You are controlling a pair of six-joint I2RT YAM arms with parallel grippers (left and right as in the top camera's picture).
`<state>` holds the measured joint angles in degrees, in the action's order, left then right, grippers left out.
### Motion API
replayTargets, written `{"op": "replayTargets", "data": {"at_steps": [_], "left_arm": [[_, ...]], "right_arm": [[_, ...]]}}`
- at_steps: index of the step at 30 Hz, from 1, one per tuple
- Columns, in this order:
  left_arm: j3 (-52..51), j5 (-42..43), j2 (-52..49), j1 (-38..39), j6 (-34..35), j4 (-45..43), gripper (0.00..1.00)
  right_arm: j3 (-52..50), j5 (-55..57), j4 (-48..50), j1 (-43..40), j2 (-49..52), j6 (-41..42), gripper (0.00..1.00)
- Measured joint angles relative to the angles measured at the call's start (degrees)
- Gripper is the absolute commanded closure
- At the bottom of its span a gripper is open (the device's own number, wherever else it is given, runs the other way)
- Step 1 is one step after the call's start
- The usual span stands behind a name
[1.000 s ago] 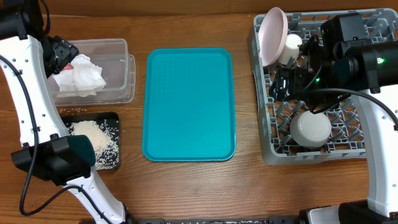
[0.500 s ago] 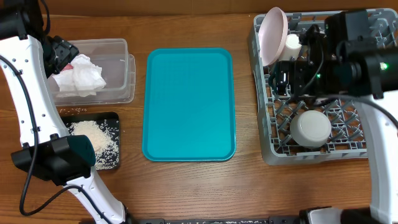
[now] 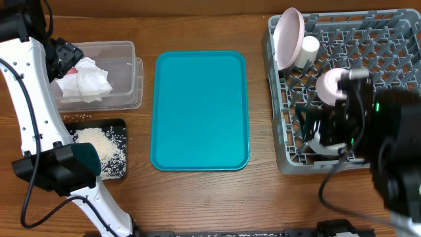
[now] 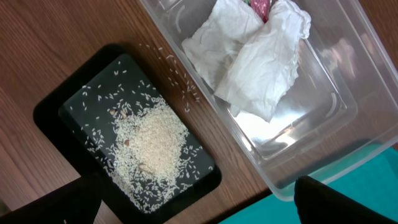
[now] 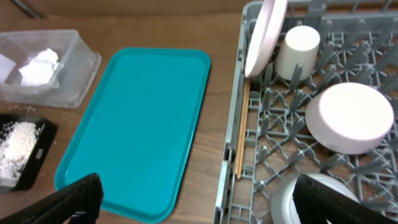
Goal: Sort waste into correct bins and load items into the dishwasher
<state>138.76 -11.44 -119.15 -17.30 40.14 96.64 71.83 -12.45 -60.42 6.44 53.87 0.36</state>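
Observation:
The clear tub point(image 3: 128, 69) holds crumpled white napkins point(image 3: 84, 82) and a red wrapper scrap point(image 4: 261, 6). The black tray point(image 3: 118, 128) holds rice grains point(image 4: 152, 140). My left gripper point(image 4: 193, 208) is open and empty, above the gap between the tub point(image 4: 323, 124) and the tray point(image 4: 74, 99). In the grey dish rack point(image 3: 388, 59), the white plate point(image 3: 289, 36) stands on edge beside the white cup point(image 3: 308, 49). The pinkish bowl point(image 3: 331, 85) lies upside down. The grey bowl point(image 5: 292, 199) is partly under my right gripper point(image 5: 211, 205), which is open and empty over the rack's front left.
A large teal tray point(image 3: 200, 108) lies in the middle of the wooden table. Wooden chopsticks point(image 5: 241, 124) lie along the rack's left side. A few rice grains point(image 4: 180, 87) are scattered on the table between tub and black tray.
My right arm has turned its gripper over the rack. The pinkish bowl now shows upside down in the rack. The left arm has not moved.

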Motion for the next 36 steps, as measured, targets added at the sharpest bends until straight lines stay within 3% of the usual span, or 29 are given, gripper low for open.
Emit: {"op": "replayTargets", "data": {"at_steps": [7,15,29,36], "left_arm": [[0.0,0.0,0.0,0.0,0.0,0.0,0.00],[0.0,0.0,0.0,0.0,0.0,0.0,0.00],[0.0,0.0,0.0,0.0,0.0,0.0,0.00],[0.0,0.0,0.0,0.0,0.0,0.0,0.00]], "right_arm": [[-22.8,0.0,13.7,-1.1,-19.7,-1.5,0.00],[-41.2,-0.2,26.2,-5.0,-35.3,-2.1,0.00],[-62.1,-0.2,50.5,-5.0,-46.8,-3.5,0.00],[-66.1,0.7,57.0,-4.9,-50.7,-3.6,0.00]]}}
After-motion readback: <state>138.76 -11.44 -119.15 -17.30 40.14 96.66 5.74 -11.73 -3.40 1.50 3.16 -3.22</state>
